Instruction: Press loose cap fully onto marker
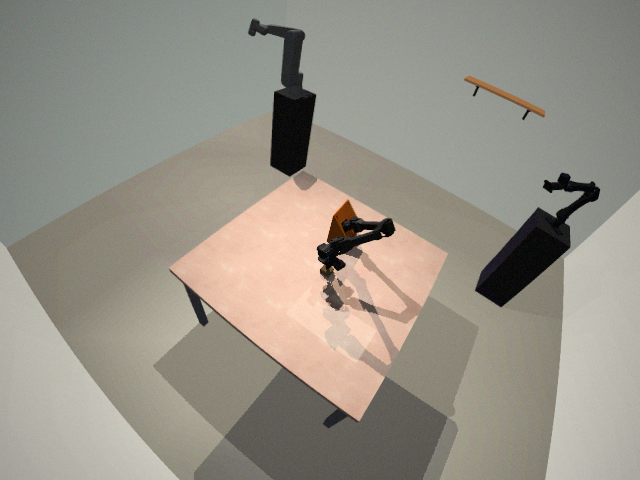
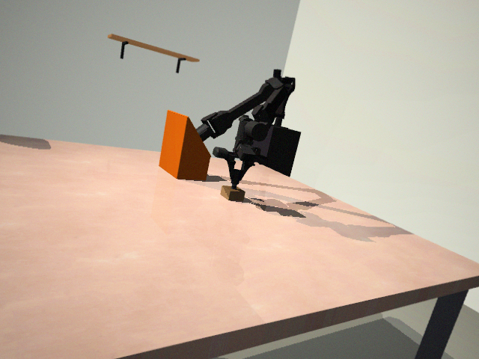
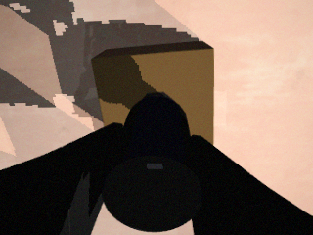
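My gripper (image 1: 326, 265) (image 2: 234, 184) (image 3: 156, 139) points down over the holder block and is shut on the cap. The cap (image 3: 153, 196) is dark, with its round end toward the wrist camera, between the two black fingers. The holder block (image 1: 326, 271) (image 2: 227, 193) (image 3: 196, 78) is tan and stands on the table (image 1: 248, 248) (image 2: 116, 239). The fingertips are close above its top. The cap is lined up over the marker's place. The marker is hidden by the cap and fingers or merges with them, so I cannot tell whether the cap is fully seated.
An orange wedge-shaped block (image 1: 339, 222) (image 2: 174, 144) stands behind the holder block, beside the arm. Two other arms stand on black pedestals (image 1: 292, 131) (image 1: 524, 258) beyond the table. A wooden shelf (image 1: 504, 95) (image 2: 154, 48) is on the wall.
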`<control>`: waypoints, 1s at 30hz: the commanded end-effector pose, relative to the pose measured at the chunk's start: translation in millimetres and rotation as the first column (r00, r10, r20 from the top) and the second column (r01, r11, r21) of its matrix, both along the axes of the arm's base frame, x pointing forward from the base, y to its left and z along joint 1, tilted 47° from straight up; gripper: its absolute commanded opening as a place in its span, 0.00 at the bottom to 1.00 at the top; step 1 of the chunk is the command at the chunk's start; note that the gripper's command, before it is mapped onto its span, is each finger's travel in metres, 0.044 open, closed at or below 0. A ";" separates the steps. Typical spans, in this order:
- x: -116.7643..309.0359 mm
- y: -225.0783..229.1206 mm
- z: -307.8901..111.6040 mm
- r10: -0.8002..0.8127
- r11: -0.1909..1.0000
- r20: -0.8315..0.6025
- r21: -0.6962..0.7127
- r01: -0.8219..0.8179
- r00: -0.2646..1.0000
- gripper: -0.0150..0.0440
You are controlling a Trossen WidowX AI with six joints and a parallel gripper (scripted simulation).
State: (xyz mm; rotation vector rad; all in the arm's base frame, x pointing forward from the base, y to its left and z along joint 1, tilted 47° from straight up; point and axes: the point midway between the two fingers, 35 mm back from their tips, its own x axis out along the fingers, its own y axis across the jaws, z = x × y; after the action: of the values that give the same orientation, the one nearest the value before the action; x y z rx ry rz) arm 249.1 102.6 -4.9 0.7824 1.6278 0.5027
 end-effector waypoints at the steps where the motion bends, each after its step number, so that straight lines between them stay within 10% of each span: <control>1: -0.8 1.4 -1.4 -0.004 1.000 -0.005 0.005 0.004 1.000 0.25; 4: -0.8 1.4 -1.4 -0.004 1.000 -0.005 0.005 0.004 1.000 0.25; 21: -0.7 0.8 -1.1 -0.002 1.000 -0.003 0.002 0.002 1.000 1.00; 30: 5.1 -54.5 49.5 -0.002 1.000 -0.003 -0.001 0.002 1.000 1.00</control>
State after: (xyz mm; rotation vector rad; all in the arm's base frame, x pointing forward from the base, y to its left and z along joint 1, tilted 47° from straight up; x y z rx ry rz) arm 252.0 67.4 24.5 0.7921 1.6436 0.4979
